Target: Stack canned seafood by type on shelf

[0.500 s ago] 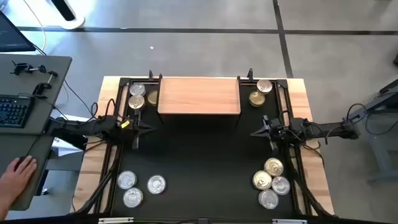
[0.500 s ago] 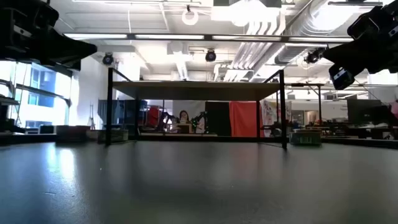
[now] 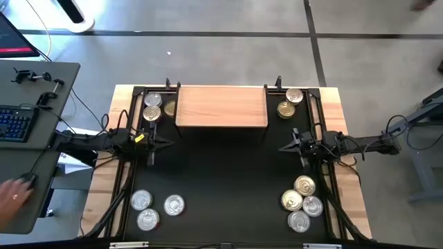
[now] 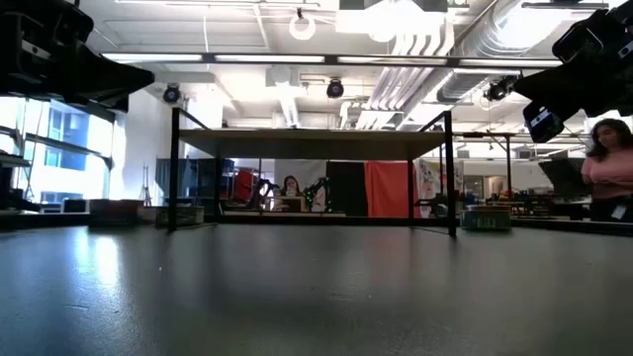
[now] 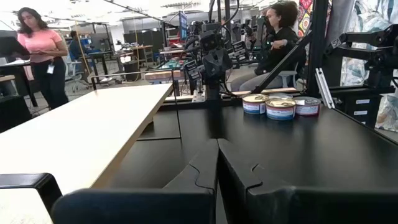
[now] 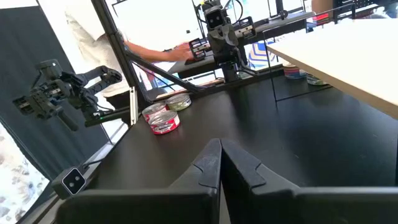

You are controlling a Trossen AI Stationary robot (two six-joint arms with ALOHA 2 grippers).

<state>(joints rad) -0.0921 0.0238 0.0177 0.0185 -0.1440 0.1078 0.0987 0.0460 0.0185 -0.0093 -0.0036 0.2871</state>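
Black arms idling, nothing stacked yet.
Only a person's hand (image 3: 14, 196) at lower left is sliding outward; left gripper (image 3: 160, 142) and right gripper (image 3: 285, 146) are sitting pinched closed and empty, cans (image 3: 156, 210) clustered at the corners, shelf (image 3: 221, 106) upper centre bare.

Shelf (image 3: 221, 105) bare, wooden, at mat's far edge. Canned seafood (image 3: 298, 202) clustered flat off all four corners.

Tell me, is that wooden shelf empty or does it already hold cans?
Empty. The shelf shows only bare wood from above; the cans sit on the black mat around it.
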